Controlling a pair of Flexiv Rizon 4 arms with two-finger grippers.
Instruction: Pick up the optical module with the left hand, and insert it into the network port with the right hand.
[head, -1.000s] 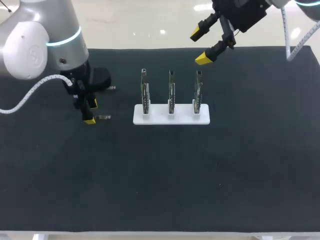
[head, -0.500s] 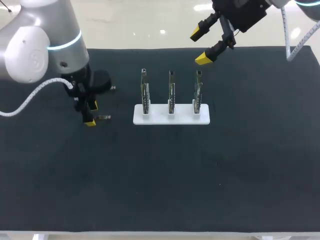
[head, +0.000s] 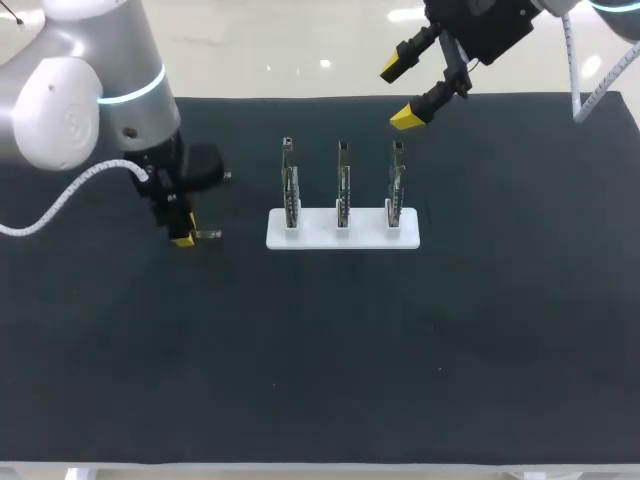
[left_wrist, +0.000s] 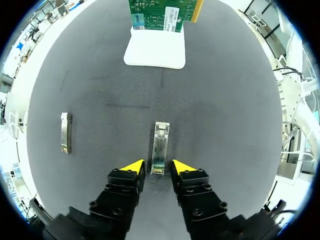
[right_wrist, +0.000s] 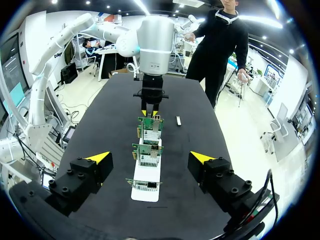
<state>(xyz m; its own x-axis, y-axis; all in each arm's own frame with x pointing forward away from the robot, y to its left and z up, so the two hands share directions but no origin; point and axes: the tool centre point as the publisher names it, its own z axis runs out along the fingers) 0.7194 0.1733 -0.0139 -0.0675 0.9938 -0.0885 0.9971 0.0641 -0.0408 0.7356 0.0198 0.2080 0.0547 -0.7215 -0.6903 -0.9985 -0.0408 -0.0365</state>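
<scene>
In the head view, the left gripper (head: 182, 228) is hanging low over the left part of the black table (head: 450, 330). The optical module (head: 208, 235) is lying flat just to its right, its long axis running left to right toward the white stand (head: 343, 229). That stand is holding three upright network cards (head: 343, 185). A second module (head: 226, 177) is lying farther back, well apart. The right gripper (head: 399, 93) is waiting high over the far edge beyond the stand, its jaws spread wide and carrying nothing. The left arm is plainly the nearer one.

In the left wrist view, the left gripper (left_wrist: 157, 169) is standing with jaws parted and gripping nothing. The near end of the optical module (left_wrist: 160, 145) is sitting just between the yellow tips, with a sliver of mat showing on each side. Its length is pointing straight ahead, toward the white stand (left_wrist: 155, 50). I judge that a squeeze would be catching only that end. The second module (left_wrist: 64, 132) is lying off to one side, leaving open mat all round.

In the right wrist view, the right gripper (right_wrist: 151, 157) is gaping wide over the row of network cards (right_wrist: 148, 132). The left gripper (right_wrist: 149, 113) is showing beyond them, and the optical module itself is hidden.
</scene>
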